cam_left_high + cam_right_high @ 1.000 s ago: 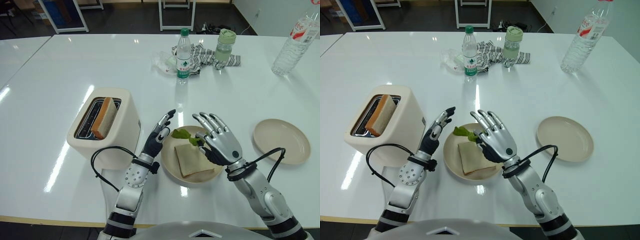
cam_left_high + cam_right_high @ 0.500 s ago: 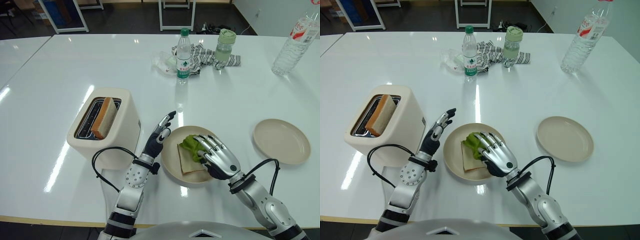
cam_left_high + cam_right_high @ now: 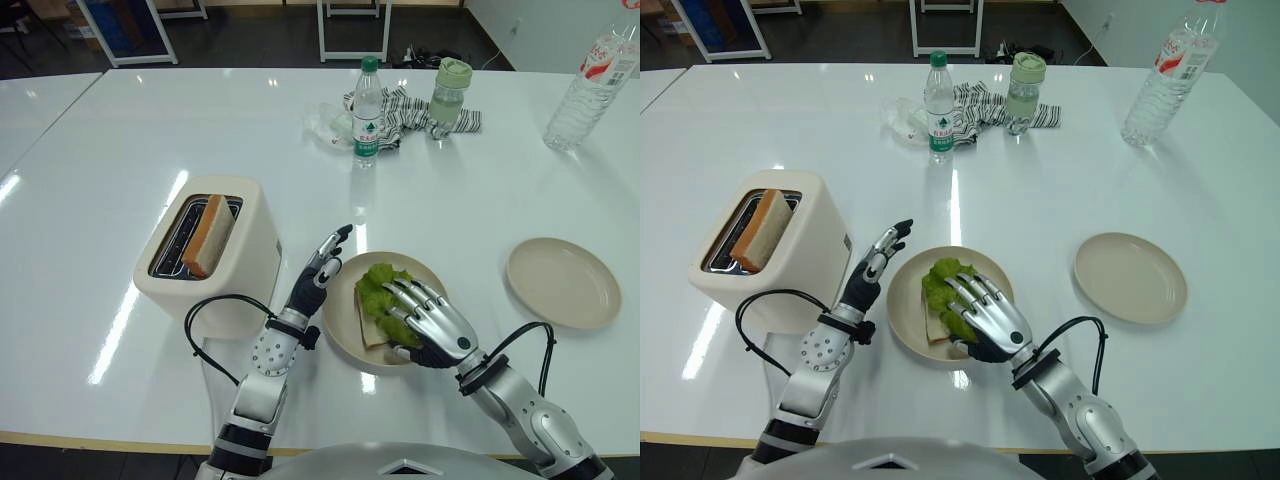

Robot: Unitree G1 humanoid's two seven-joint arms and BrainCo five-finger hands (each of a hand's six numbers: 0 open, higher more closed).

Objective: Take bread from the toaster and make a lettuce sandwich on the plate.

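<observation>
On plate (image 3: pixel 337 303): bread (image 3: pixel 370 335), lettuce (image 3: pixel 374 283) under right hand (image 3: pixel 438 328), fingers (image 3: pixel 399 300) spread | toaster (image 3: pixel 252 245): one slice (image 3: pixel 207 235) | left hand (image 3: pixel 318 268) fingers straight, empty.

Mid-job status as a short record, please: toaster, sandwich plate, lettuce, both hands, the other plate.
toaster: left of the plate, upright slice in its slot
plate: carries bottom slice under lettuce
right hand: laid on the lettuce, fingers spread, grasping nothing
left hand: open, by the plate's left rim
second plate: on the table to the right
not yet done: top slice onto the lettuce
</observation>
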